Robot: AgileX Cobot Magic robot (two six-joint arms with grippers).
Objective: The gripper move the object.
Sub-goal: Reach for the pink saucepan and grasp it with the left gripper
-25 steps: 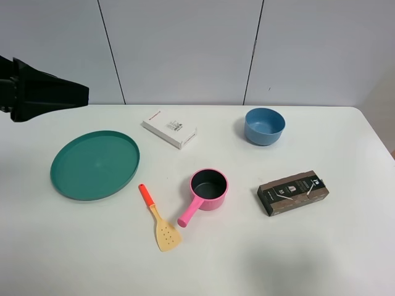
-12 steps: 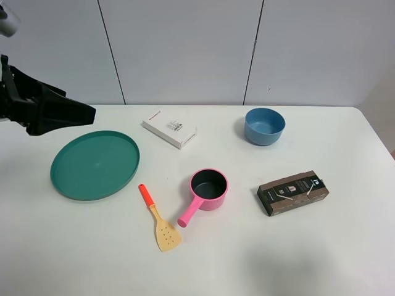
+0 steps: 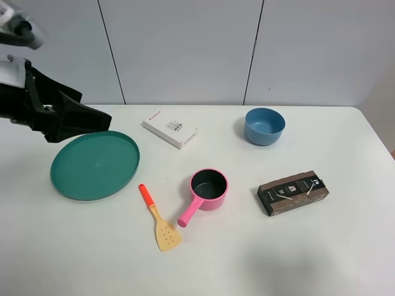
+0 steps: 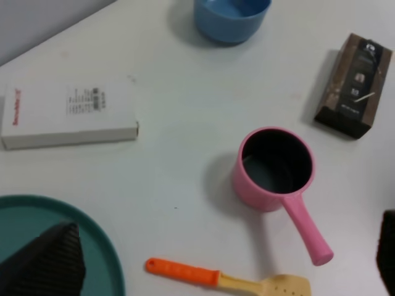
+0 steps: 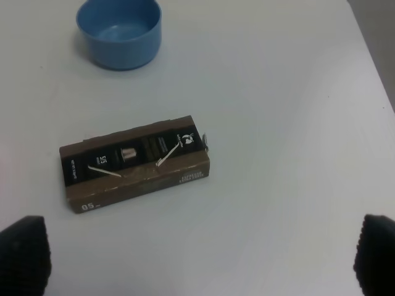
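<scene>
The pink saucepan [image 3: 208, 188] with a dark inside stands near the table's middle, its straight handle pointing toward the front left. It also shows in the left wrist view [image 4: 274, 169]. My left gripper [image 3: 102, 121] hangs in the air at the far left, over the back edge of the green plate, well away from the pan. In the left wrist view the left gripper [image 4: 222, 256] is open and empty, its fingertips [image 4: 52, 259] wide apart. My right gripper [image 5: 200, 253] is open and empty above the brown box; it is out of the exterior view.
A green plate [image 3: 94, 163] lies at the left. An orange-handled spatula [image 3: 159, 221] lies left of the pan. A white box [image 3: 170, 128] and a blue bowl [image 3: 264, 126] sit at the back. A brown box [image 3: 292, 192] lies right of the pan.
My left arm has moved in from the left edge, to the right and a little down, toward the plate. Nothing on the table has moved.
</scene>
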